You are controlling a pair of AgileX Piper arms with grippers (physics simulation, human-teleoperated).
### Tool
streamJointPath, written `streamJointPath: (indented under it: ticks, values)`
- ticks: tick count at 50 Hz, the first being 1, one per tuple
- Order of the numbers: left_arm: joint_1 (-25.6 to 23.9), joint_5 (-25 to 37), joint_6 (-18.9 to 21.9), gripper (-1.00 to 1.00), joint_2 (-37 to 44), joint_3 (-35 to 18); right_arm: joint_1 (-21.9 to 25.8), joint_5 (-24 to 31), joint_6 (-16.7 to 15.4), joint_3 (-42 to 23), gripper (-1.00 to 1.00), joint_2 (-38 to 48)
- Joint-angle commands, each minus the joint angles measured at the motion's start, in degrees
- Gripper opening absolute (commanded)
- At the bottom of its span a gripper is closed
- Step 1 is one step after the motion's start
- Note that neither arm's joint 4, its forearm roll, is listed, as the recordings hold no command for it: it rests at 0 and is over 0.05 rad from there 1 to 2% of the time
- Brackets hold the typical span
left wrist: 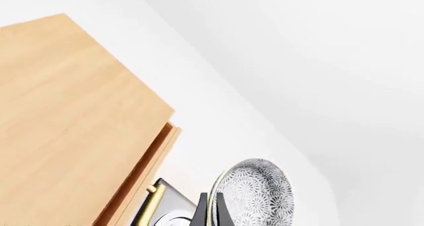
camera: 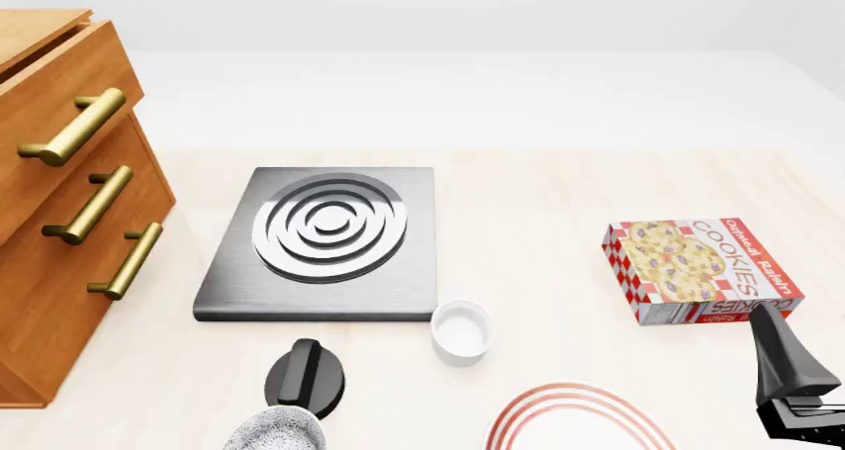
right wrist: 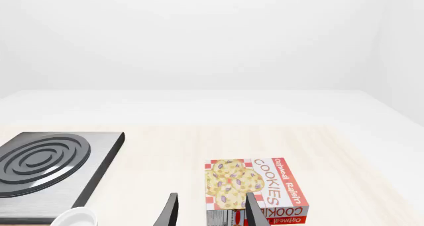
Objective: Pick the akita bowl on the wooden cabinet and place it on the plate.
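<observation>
The akita bowl is pinched by its rim in the left gripper, held high up, well left of the plate, clear of the wooden cabinet. The right gripper is spread, empty, beside the cookie box.

Bright even light, soft faint shadows; crisp renders, no blur, no glare
</observation>
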Motion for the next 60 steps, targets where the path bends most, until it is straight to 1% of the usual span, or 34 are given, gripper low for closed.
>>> streamJointPath:
  ticks: [1,34,60]
  values:
    - [-2.19,-0.74,-0.6,-1.0,-0.11,0.77,-0.01,0.0,0.0,0.0,1.0,0.0]
    - [-7.3,-3.14,-3.14,-1.0,0.95,5.16,0.0,0.0,-0.01,0.0,1.0,0.0]
    - [-10.1,-3.97,-3.98,-1.0,1.3,6.68,0.01,0.0,0.01,0.0,1.0,-0.01]
